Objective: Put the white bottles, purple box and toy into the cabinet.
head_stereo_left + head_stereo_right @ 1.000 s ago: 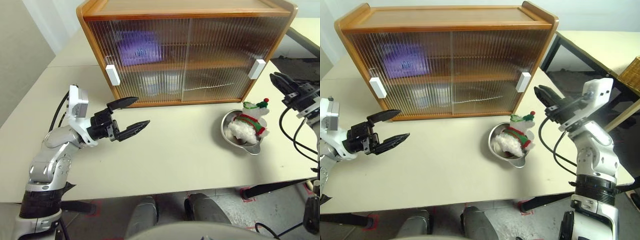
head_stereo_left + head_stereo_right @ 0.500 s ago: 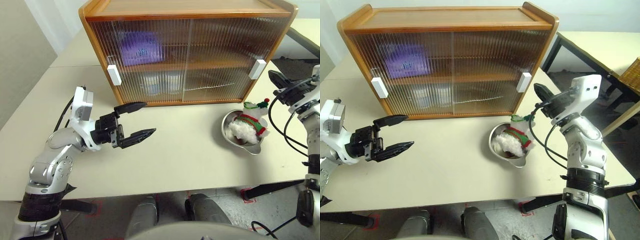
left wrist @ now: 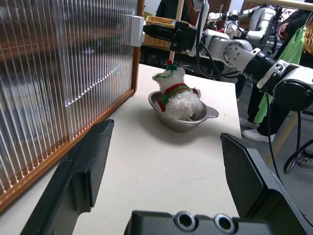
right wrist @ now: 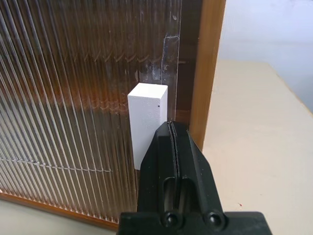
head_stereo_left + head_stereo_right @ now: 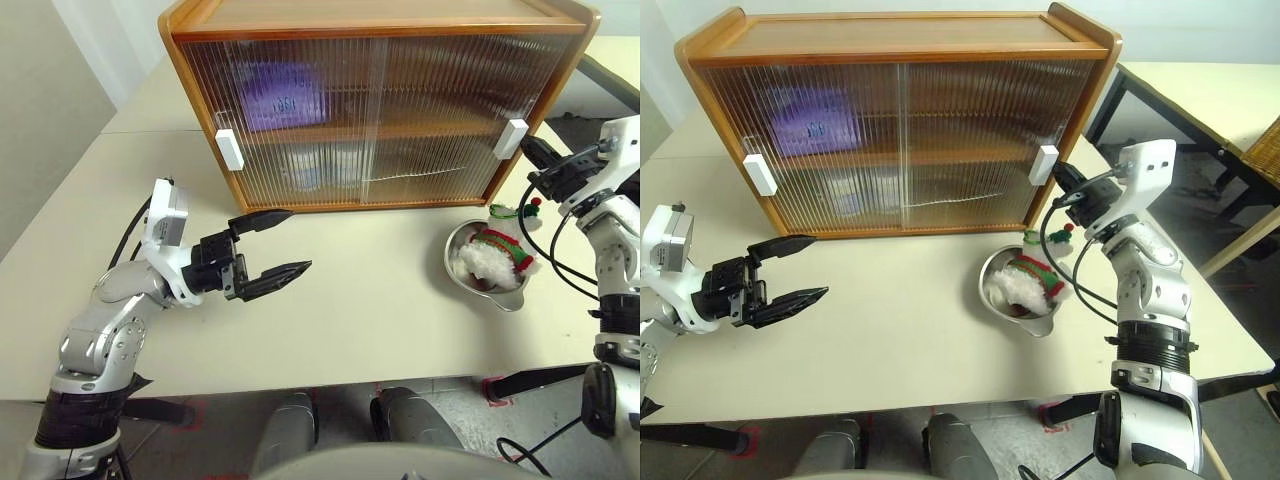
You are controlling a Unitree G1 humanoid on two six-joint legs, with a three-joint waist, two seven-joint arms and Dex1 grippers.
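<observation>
Surface: beige table [image 5: 360,320], cabinet [image 5: 380,30] at far side.
Left gripper [image 5: 277,244]: fingers spread, empty.
Right gripper [image 5: 1058,174]: clenched (at right door handle [image 5: 1044,164]).
Toy [image 5: 492,252]: in steel bowl [image 5: 456,240].

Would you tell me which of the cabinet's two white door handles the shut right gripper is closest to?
The handle at the cabinet's right end; the right gripper is right beside it, while the other handle is at the left end.

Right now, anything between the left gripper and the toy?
No. Between the left gripper and the toy, lying in its steel bowl, there is bare tabletop, as the left wrist view also shows.
</observation>
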